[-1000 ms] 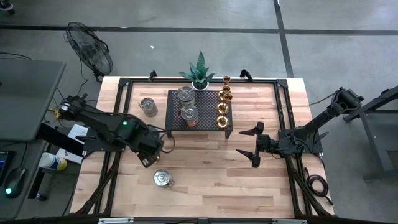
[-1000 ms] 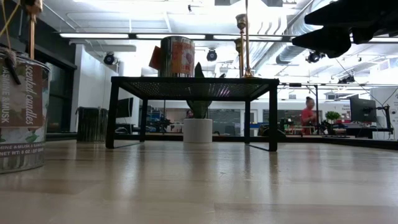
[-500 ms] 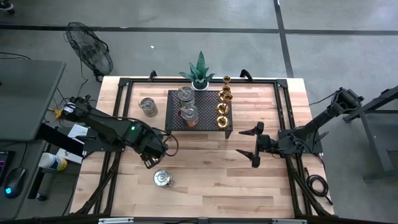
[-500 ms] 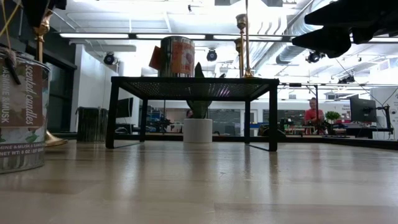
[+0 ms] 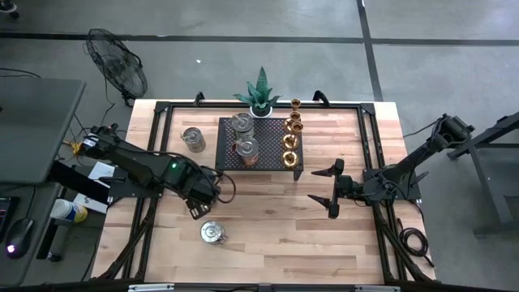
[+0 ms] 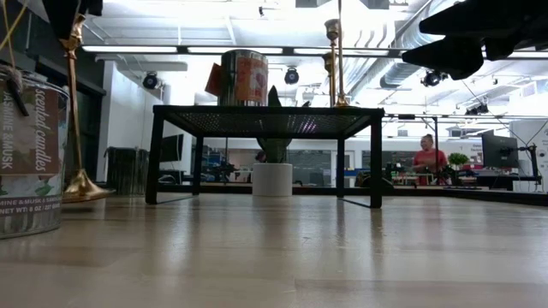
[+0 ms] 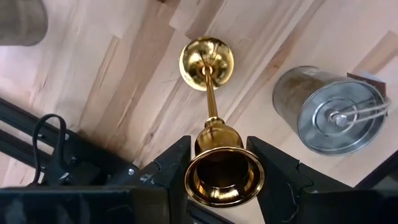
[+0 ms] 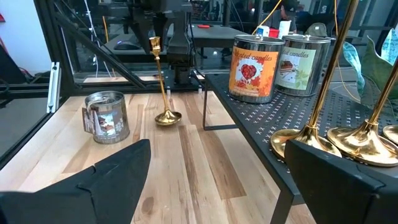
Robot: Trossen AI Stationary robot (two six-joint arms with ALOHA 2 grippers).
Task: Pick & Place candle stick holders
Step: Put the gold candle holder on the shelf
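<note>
My left gripper (image 5: 212, 193) is shut on a brass-gold candle stick holder (image 8: 163, 81) with a slim stem, left of the black rack's (image 5: 259, 144) near left corner. The holder's round base (image 6: 81, 185) is down at the table top. Several brass holders (image 5: 290, 138) and two wide tins (image 5: 243, 136) stand on the rack. One silvery tin (image 5: 193, 139) stands left of the rack, and another silvery tin (image 5: 212, 234) stands near the front. My right gripper (image 5: 331, 191) is open and empty, right of the rack. My left gripper pinches the holder's cup (image 7: 224, 169), at its top end, between its two fingers (image 7: 171, 171). The fingers come from above, pointing down. The holder hangs nearly upright below them. Its base (image 7: 206, 55) is at the table top; whether it rests there I cannot tell.
A spiky green plant (image 5: 260, 93) in a white pot stands behind the rack. A black frame (image 5: 162, 105) runs around the table's edges. Bare wood (image 5: 276, 227) lies in front of the rack, between the two arms.
My left gripper has carried the brass holder toward the table's right edge and the rack. In the low view the holder has come out from behind the near tin, still upright, and its base now shows at the table top.
</note>
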